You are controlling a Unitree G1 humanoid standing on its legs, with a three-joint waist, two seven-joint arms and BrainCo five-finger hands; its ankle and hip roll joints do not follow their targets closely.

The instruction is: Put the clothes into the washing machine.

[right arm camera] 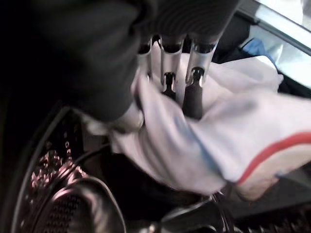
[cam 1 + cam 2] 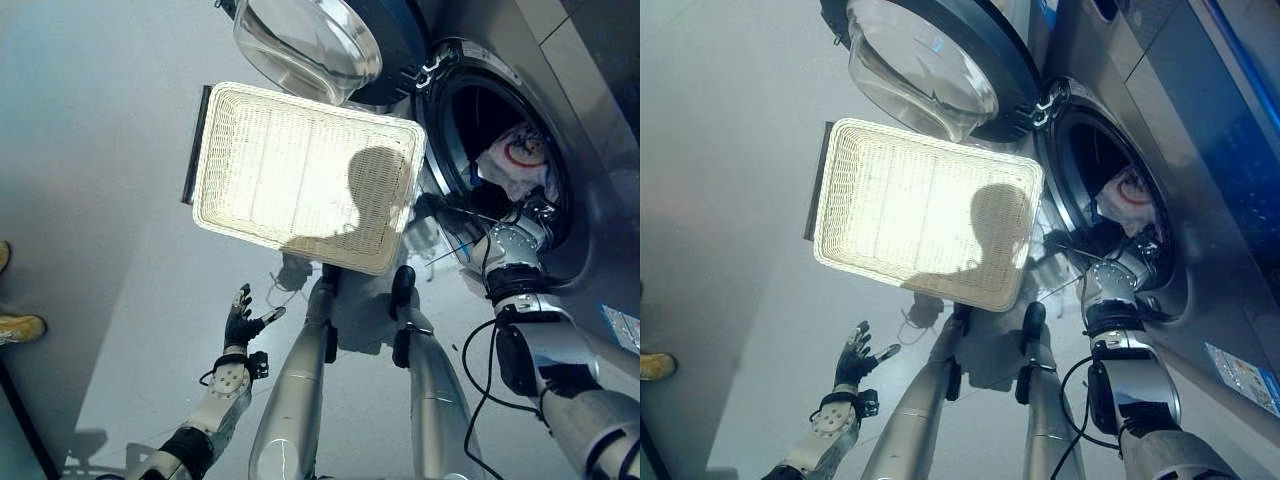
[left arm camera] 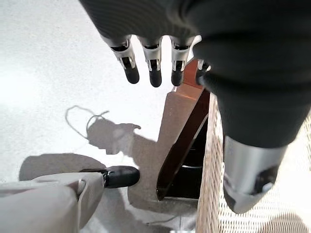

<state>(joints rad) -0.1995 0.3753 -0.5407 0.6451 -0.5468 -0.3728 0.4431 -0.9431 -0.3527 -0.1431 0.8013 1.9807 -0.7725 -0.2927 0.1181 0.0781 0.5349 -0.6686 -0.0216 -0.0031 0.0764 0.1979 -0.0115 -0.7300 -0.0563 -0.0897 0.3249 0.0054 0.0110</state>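
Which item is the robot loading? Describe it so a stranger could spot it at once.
Start at the washing machine with its round door swung open, and look into the dark drum opening. There the right hand pinches a white garment at the drum's mouth. A red stripe on the white cloth marks it out.

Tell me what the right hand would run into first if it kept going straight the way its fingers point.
Probably nothing new: the right hand already presses into the white garment at the washing machine opening, with the dark drum behind it.
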